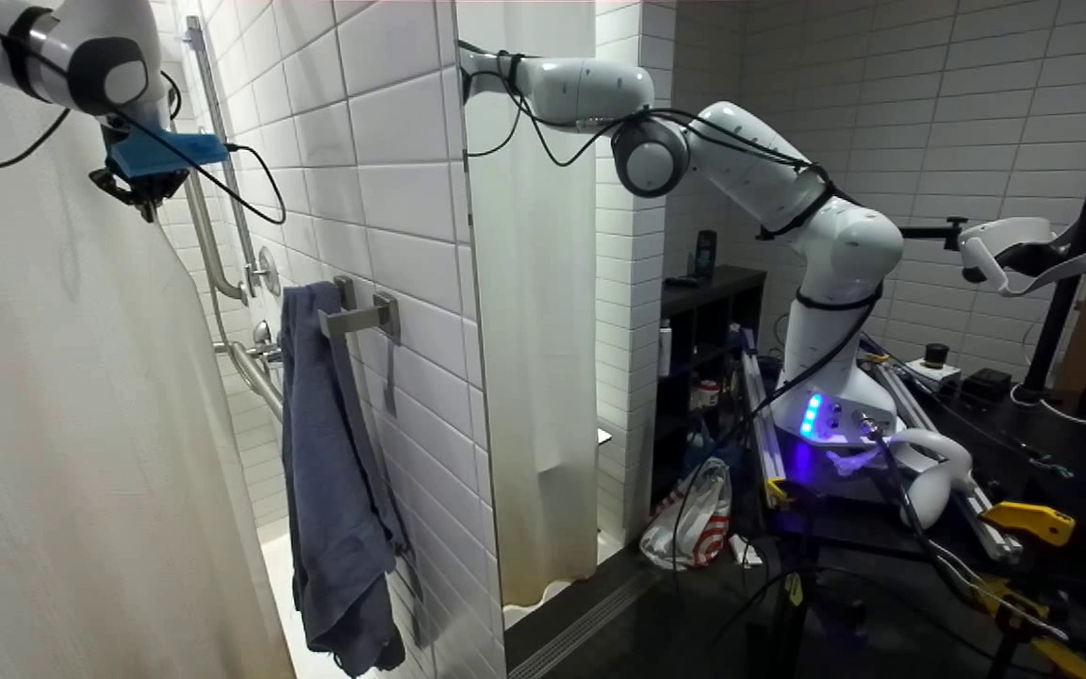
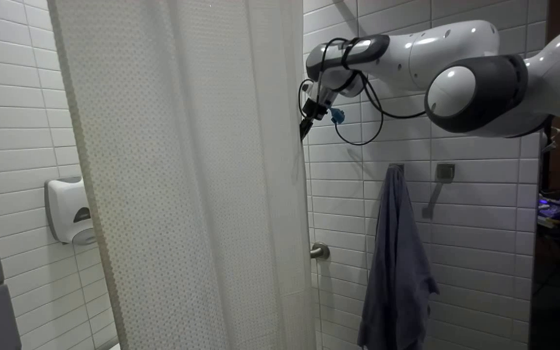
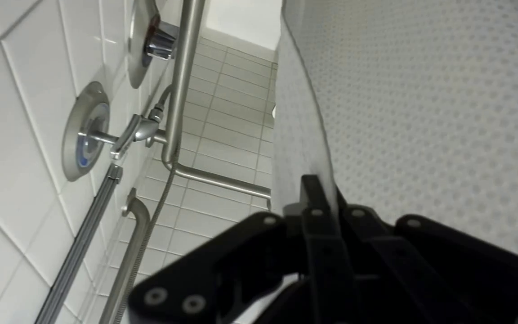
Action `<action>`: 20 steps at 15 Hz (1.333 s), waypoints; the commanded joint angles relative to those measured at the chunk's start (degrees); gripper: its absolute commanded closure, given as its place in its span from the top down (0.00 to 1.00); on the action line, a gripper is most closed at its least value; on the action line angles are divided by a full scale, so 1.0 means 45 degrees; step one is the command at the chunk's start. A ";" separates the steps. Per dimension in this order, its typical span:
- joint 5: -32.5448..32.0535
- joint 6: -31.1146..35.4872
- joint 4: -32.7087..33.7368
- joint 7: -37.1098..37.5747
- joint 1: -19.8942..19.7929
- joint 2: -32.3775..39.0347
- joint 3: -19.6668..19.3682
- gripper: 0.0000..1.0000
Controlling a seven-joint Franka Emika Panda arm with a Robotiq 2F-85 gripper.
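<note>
The gripper (image 3: 329,198) has its fingers pinched on the edge of the white curtain (image 3: 421,112) — the cloth goes in between the tips. The curtain hangs down below them. In the wrist view, a bent metal bar (image 3: 221,180) and a round tap (image 3: 86,132) sit left of the fingers. A blue-gray towel (image 1: 328,471) hangs lower than the fingers — in both exterior views.

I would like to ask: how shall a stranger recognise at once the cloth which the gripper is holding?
Follow the white robot arm to its black gripper, closed on the edge of a tall, hanging shower curtain. Unlike the blue-grey towel on the tiled wall nearby, it is off-white, much larger and patterned with small dots.
</note>
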 commanded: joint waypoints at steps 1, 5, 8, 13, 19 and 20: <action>0.0143 -0.1218 0.0076 -0.0563 -0.0032 -0.0014 0.0389 0.00; 0.0138 -0.2003 0.0312 -0.0744 -0.0033 0.0086 0.0772 0.00; 0.0088 -0.2500 0.0421 -0.0865 -0.0021 0.0138 0.0969 0.00; 0.0093 -0.3770 0.0575 -0.1334 -0.0221 0.0135 0.1277 0.00; 0.0385 -0.5327 0.0806 -0.2041 -0.0681 0.0194 0.1899 0.00; 0.0546 -0.5583 0.0812 -0.2150 -0.0762 0.0229 0.2049 0.00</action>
